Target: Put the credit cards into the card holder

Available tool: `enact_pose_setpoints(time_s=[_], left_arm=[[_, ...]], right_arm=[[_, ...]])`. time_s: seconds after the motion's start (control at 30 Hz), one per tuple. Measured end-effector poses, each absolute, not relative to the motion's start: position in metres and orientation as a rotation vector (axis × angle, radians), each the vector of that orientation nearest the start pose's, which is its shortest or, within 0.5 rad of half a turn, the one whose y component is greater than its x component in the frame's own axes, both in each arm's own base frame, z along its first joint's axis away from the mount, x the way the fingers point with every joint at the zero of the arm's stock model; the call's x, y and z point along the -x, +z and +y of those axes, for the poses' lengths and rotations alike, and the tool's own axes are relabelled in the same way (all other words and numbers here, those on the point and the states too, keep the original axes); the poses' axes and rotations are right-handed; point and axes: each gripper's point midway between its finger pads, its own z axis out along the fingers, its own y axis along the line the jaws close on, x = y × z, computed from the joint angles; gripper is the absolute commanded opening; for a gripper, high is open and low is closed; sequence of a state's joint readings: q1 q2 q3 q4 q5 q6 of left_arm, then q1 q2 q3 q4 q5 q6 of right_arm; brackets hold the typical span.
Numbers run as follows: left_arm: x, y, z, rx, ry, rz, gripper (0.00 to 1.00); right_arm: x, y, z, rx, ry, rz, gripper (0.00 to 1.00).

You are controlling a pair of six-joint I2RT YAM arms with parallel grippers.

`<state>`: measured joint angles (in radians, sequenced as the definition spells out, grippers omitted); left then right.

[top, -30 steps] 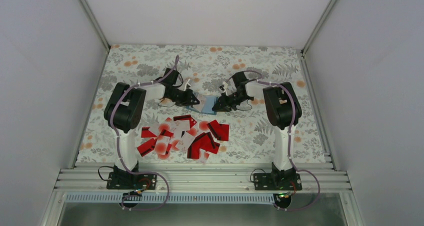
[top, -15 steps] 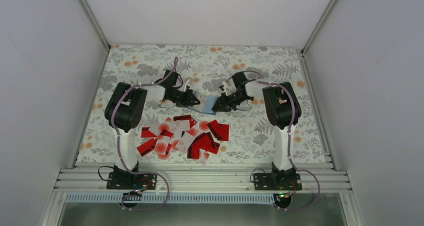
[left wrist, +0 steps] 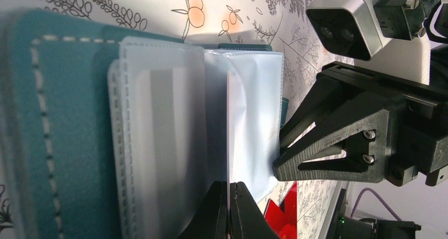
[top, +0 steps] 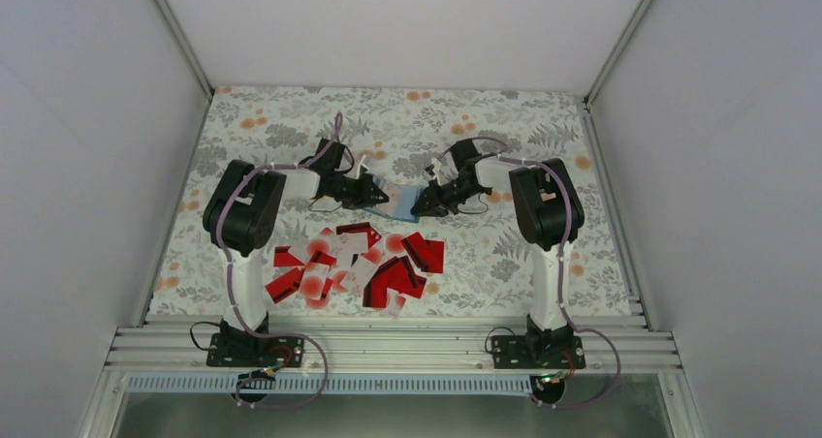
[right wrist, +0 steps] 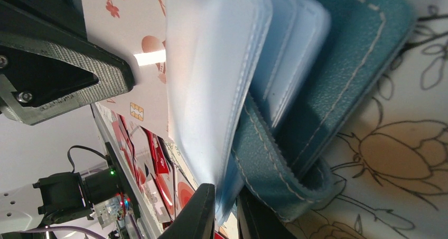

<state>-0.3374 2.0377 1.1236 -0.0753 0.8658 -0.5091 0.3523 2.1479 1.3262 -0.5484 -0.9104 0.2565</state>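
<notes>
The teal card holder (top: 401,204) lies open on the floral cloth between the two arms. My left gripper (left wrist: 229,189) is shut on a white credit card (left wrist: 228,128), seen edge-on, with its far edge among the holder's clear sleeves (left wrist: 158,122). From the right wrist view that card (right wrist: 138,93) shows a gold chip. My right gripper (right wrist: 226,195) is part open at the edge of the holder's pale sleeves (right wrist: 211,75), beside the teal cover (right wrist: 343,75). The other credit cards (top: 359,264), red and white, lie piled nearer the arm bases.
The two grippers (top: 380,198) (top: 423,205) nearly touch over the holder. The right gripper's black finger (left wrist: 327,144) sits just past the sleeves' edge. Grey walls enclose the cloth on three sides, and an aluminium rail (top: 388,346) runs along the near edge.
The left gripper has crept a little to the right, toward the holder, with the card. The right arm has held still.
</notes>
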Motion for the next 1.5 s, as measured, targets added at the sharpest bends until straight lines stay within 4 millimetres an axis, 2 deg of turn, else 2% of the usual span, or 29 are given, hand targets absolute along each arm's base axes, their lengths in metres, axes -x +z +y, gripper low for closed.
enact_pose_setpoints(time_s=[0.63,1.5], left_arm=[[-0.374,0.037,-0.271,-0.073,-1.453,2.609,0.02],[-0.37,0.036,-0.28,-0.079,-1.465,2.612,0.03]], right_arm=[[-0.338,0.02,0.269,0.281,1.446,2.879,0.12],[-0.337,0.021,0.27,0.28,1.464,2.881,0.12]])
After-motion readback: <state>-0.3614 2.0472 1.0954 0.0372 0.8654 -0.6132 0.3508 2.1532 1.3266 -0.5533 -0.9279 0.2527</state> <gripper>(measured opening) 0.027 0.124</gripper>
